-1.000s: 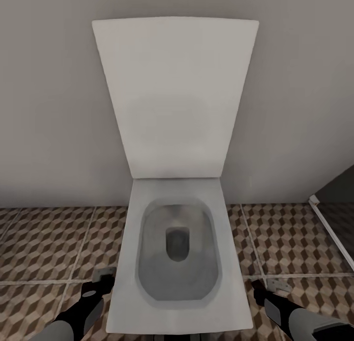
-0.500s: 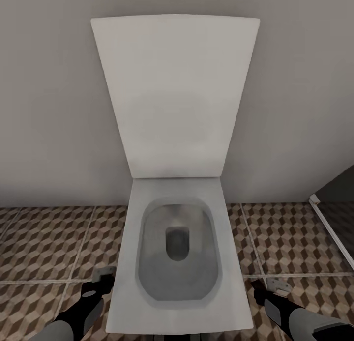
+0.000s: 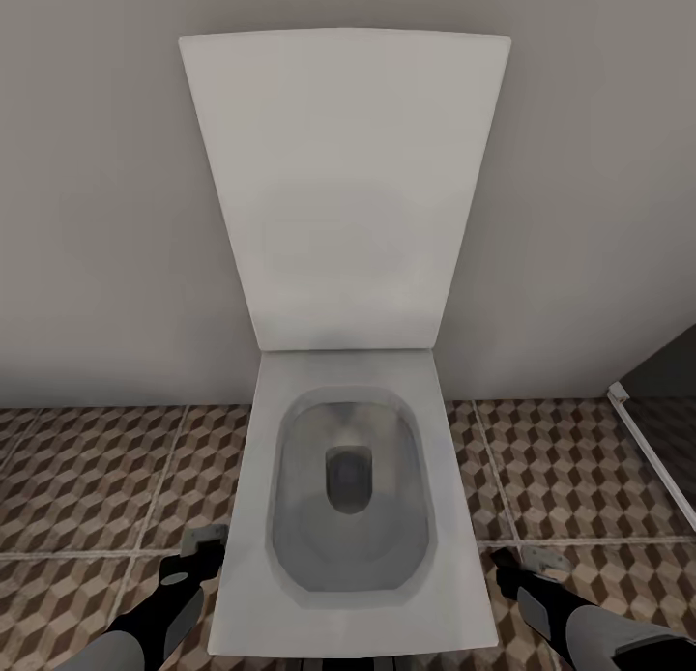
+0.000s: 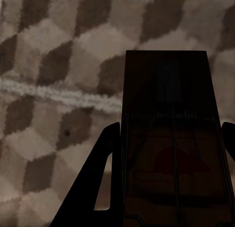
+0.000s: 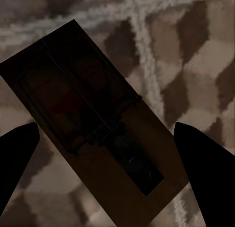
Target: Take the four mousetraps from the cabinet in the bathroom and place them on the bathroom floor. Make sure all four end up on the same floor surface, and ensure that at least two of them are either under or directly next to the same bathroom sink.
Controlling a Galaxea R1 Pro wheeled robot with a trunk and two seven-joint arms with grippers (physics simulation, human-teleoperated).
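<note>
Gripping a held mousetrap (image 4: 169,138) by its two long edges, the left gripper (image 4: 171,128) has its dark fingers (image 4: 98,178) pressed against either side of the board. The left wrist view gives the detail: a dark-brown oblong wooden board with thin wire across it and a red mouse shape printed on its face. Cube-patterned tile lies behind it, and whether the board touches that tile cannot be told.

A held mousetrap (image 5: 93,138) sits askew between the black fingers (image 5: 203,158) of the right gripper (image 5: 105,129), which are spread wide and touch both edges. This board is also brown wood with a wire frame and a darker plate (blurred). It lies over the bathroom floor (image 5: 196,50), beside a pale grout crossing.

From the head view both traps are too small to make out. There the left gripper (image 3: 198,550) hangs low just beside the toilet (image 3: 454,594) on one side, and the right gripper (image 3: 510,563) just beside it on the other. A small grey piece shows at each tip. The toilet is smooth, white and squared-off, with a rounded-rectangle bowl. Its flat lid (image 3: 343,188) is raised against a plain pale grey wall (image 3: 97,217). Brown, beige and white tiles spread around the toilet's base, and a white-edged dark panel (image 3: 648,458) stands off to its right.
</note>
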